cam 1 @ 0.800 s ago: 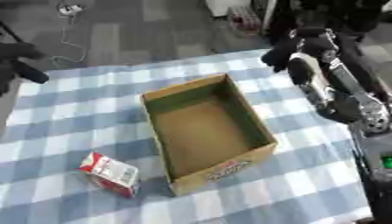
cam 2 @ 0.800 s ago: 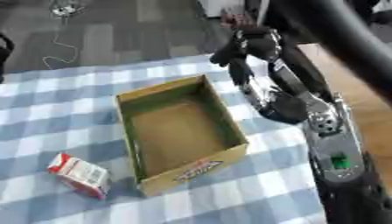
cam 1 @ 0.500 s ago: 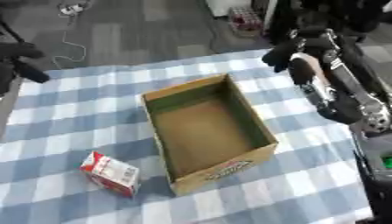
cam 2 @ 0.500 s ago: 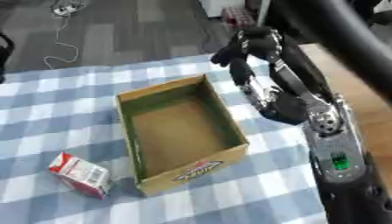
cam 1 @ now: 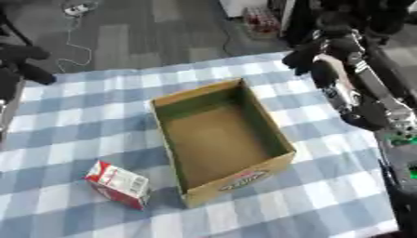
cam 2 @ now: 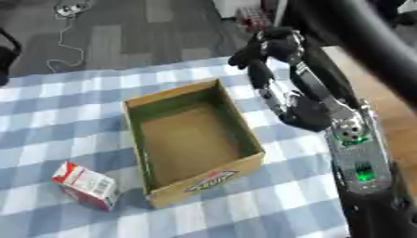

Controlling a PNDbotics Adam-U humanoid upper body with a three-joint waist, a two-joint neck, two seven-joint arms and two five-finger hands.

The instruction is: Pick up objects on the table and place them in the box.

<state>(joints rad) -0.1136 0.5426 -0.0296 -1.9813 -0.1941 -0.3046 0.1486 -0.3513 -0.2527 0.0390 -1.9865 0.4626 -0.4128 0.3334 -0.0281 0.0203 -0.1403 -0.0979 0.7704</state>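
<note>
Cardboard box (cam 1: 221, 142) sits mid-frame, red-and-white carton (cam 1: 118, 184) at lower left, right hand (cam 1: 313, 53) curled empty upper right, left hand (cam 1: 24, 62) at left edge, fingers unclear.

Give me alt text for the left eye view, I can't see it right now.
An open, empty cardboard box sits mid-table on a blue-checked cloth, with a small red-and-white carton lying just off its near-left corner. The right hand hangs curled above the far-right edge, holding nothing.

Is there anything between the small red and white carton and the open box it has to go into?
Nothing visible. The carton lies on the checked cloth just left of the box, near its front corner. Only the box's own left wall has to be cleared.
</note>
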